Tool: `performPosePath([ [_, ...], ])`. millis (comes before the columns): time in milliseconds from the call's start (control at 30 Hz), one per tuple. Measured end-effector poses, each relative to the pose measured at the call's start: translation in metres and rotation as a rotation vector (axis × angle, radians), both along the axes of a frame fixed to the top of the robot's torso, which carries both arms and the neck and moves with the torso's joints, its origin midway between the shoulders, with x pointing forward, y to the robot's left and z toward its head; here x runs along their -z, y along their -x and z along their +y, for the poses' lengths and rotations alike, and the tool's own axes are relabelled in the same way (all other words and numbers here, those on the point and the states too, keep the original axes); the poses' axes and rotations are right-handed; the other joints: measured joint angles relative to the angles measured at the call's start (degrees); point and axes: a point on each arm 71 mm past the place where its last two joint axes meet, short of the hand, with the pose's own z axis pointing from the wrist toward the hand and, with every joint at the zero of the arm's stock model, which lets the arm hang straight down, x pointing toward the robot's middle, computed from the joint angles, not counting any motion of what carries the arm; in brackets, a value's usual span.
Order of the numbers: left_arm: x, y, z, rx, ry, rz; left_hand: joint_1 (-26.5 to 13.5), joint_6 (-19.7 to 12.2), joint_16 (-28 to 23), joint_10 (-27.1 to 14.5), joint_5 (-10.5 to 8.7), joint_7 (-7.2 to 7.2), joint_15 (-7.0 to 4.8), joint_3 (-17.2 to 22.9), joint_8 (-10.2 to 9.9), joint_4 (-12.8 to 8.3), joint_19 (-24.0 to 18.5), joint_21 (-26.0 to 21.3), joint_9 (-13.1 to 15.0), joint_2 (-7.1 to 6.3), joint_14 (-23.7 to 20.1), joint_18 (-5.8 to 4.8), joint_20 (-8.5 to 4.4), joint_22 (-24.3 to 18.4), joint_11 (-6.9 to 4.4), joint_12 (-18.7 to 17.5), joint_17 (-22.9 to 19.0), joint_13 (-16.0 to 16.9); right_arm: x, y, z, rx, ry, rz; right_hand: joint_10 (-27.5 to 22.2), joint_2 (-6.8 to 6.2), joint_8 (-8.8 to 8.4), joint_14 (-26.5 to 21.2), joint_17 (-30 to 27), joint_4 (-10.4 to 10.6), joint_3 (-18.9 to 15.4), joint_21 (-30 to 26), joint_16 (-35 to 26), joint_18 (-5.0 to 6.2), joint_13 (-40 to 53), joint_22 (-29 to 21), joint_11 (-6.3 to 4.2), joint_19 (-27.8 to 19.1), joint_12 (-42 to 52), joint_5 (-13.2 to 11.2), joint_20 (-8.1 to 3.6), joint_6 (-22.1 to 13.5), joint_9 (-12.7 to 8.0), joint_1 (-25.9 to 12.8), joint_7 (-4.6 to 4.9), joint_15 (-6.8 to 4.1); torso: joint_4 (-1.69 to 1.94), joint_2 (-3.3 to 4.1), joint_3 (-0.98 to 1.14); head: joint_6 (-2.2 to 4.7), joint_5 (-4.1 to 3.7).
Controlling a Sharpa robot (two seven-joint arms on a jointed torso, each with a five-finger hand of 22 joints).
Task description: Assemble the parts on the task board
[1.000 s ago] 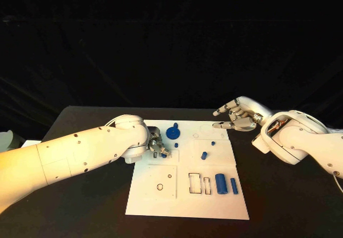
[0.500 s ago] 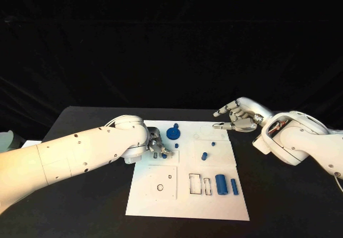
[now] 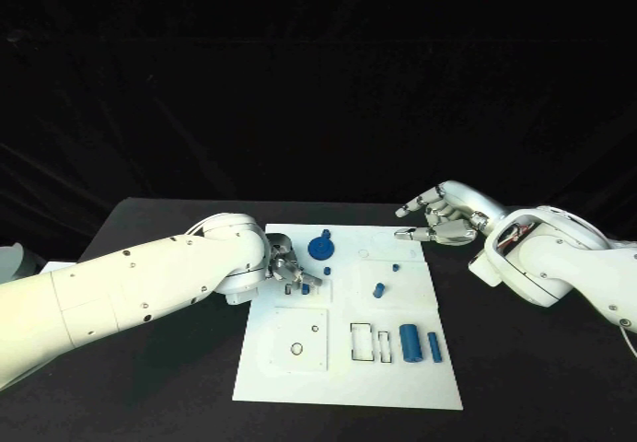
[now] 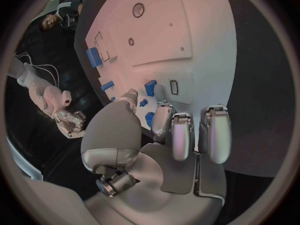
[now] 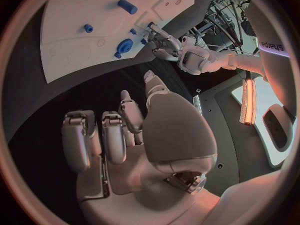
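Task board (image 3: 348, 368): white plate at the centre of the black table (image 3: 531, 368), long side running from 12 to 6 o'clock.

Left hand (image 3: 287, 271): low over the board's 9 o'clock edge, fingers pointing down at a small blue block (image 3: 304, 288). The left wrist view shows the fingertips just beside this block (image 4: 150, 88); whether they pinch it cannot be told.

Right hand (image 3: 444, 217): raised beyond the board's 1 o'clock corner, off the plate, fingers loosely curled and apart, nothing in it.

Parts on the board:
- blue round disc with a knob (image 3: 321, 246), toward 11 o'clock, just beside the left hand;
- small blue peg (image 3: 327, 270), directly at 6 o'clock from the disc;
- small blue pin (image 3: 396, 267), toward 2 o'clock of centre;
- short blue cylinder (image 3: 378, 289), near the pin, at its 7 o'clock;
- large blue cylinder (image 3: 411, 342) and slim blue bar (image 3: 434, 346), lying side by side toward 4 o'clock, next to rectangular outlined slots (image 3: 363, 341).
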Motion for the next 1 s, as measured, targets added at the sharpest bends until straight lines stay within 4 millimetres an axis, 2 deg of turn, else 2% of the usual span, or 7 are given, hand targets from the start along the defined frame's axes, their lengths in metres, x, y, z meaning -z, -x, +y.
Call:
performPosePath([
  [200, -0.015, -0.001, 0.002, -0.017, 0.049, -0.019, 2.32, -1.67, 0.0, -1.8, 0.0, 0.74, 0.0, -2.65, -0.74, -0.16, 0.0, -0.52, -0.59, 1.11, 0.0, 0.0, 0.0, 0.0, 0.52, -2.27, 0.0, -2.55, 0.001, -0.001, -0.001, 0.003, 0.001, 0.001, 0.0, 0.0, 0.0, 0.0, 0.0, 0.0, 0.0, 0.0, 0.0, -0.01, 0.0, 0.0, 0.0, 0.0, -0.23, 0.22, 0.0, 0.0, 0.0, 0.0, 0.0, 0.0, -0.03, -0.01, 0.0, 0.29, 0.06],
  [300, -0.026, -0.004, 0.006, -0.03, 0.069, -0.026, 4.62, -3.29, 0.0, -3.28, 0.45, 1.75, 0.47, -4.11, -2.53, -0.15, 0.0, -1.42, -1.83, 1.23, 0.22, 0.01, 0.0, 0.0, 1.4, -4.3, -0.01, -5.01, 0.002, -0.001, -0.001, 0.005, 0.002, 0.003, 0.0, 0.0, 0.0, 0.0, 0.0, 0.0, 0.0, 0.0, 0.0, -0.01, 0.0, 0.0, 0.0, 0.0, -0.23, 0.22, 0.0, 0.0, 0.0, 0.0, 0.0, 0.0, -0.04, 0.0, 0.01, 0.38, 0.07],
  [400, -0.045, -0.015, 0.015, -0.051, 0.077, -0.043, 6.37, -5.67, 0.0, -4.6, 0.45, 2.99, 1.5, -5.22, -5.4, -0.15, -0.02, -2.0, -3.84, 1.58, 0.09, 0.0, 0.9, -0.01, 2.32, -5.81, -0.01, -6.91, 0.003, -0.002, -0.002, 0.006, 0.003, 0.006, 0.0, 0.0, 0.0, 0.0, -0.01, 0.24, -0.24, 0.0, 0.0, -0.01, 0.0, -0.01, 0.0, 0.0, -0.22, 0.22, 0.0, 0.0, 0.0, 0.0, 0.0, 0.0, -0.04, 0.01, 0.03, 0.44, 0.07],
  [467, -0.056, -0.023, 0.023, -0.068, 0.075, -0.052, 7.99, -6.59, 0.0, -4.9, 0.56, 3.9, 2.17, -5.49, -7.43, -0.16, -0.01, -2.0, -5.41, 1.86, 0.12, 0.01, 1.31, -0.01, 2.87, -5.85, -0.01, -7.15, 0.004, -0.002, -0.002, 0.007, 0.004, 0.007, 0.0, 0.0, 0.0, 0.0, -0.01, 0.24, -0.24, 0.0, 0.0, 0.0, 0.0, -0.01, 0.0, 0.0, -0.22, 0.22, 0.0, 0.0, 0.0, 0.0, 0.0, 0.0, -0.03, 0.01, 0.07, 0.49, 0.12],
  [567, -0.067, -0.037, 0.037, -0.1, 0.065, -0.056, 9.12, -6.69, 0.0, -4.41, 0.68, 4.0, 2.17, -6.08, -9.06, -0.19, -0.01, -2.0, -7.12, 2.42, 0.11, 0.02, 1.86, -0.01, 3.38, -5.83, -0.01, -6.99, 0.005, -0.002, -0.002, 0.007, 0.004, 0.01, 0.0, 0.0, 0.0, 0.0, -0.01, 0.24, -0.24, 0.0, 0.0, 0.0, 0.0, 0.03, 0.0, 0.0, -0.22, 0.46, 0.0, 0.0, 0.0, 0.0, 0.0, 0.0, 0.02, 0.01, 0.1, 0.59, 0.22],
  [767, -0.067, -0.055, 0.043, -0.128, 0.038, -0.042, 9.78, -5.89, 0.0, -4.41, 0.68, 4.47, 2.37, -6.46, -9.65, -0.12, -0.01, -2.0, -8.31, 3.08, 0.31, 0.02, 1.86, -0.01, 3.39, -5.29, -0.01, -6.65, 0.005, -0.003, -0.001, 0.007, 0.004, 0.011, 0.0, 0.0, 0.0, 0.0, -0.01, 0.24, -0.24, 0.0, 0.0, 0.0, 0.0, 0.03, 0.0, 0.0, -0.22, 0.45, 0.0, 0.0, 0.0, 0.0, 0.0, 0.0, 0.07, 0.03, 0.05, 0.71, 0.39],
  [1000, -0.057, -0.07, 0.042, -0.138, -0.004, -0.029, 10.68, -2.95, 0.0, -3.77, 0.68, 3.56, 2.36, -7.09, -9.19, -0.29, -0.01, -2.0, -8.79, 3.99, 0.3, 0.02, 1.86, -0.01, 3.17, -4.65, -0.02, -6.01, 0.006, -0.003, 0.0, 0.005, 0.003, 0.011, 0.0, 0.24, 0.0, 0.0, -0.02, 0.4, -0.4, 0.0, 0.0, 0.0, 0.0, 0.03, 0.0, 0.0, -0.22, 0.68, 0.0, 0.0, 0.0, -0.24, 0.0, 0.0, 0.0, 0.1, -0.04, 0.69, 0.6],
])
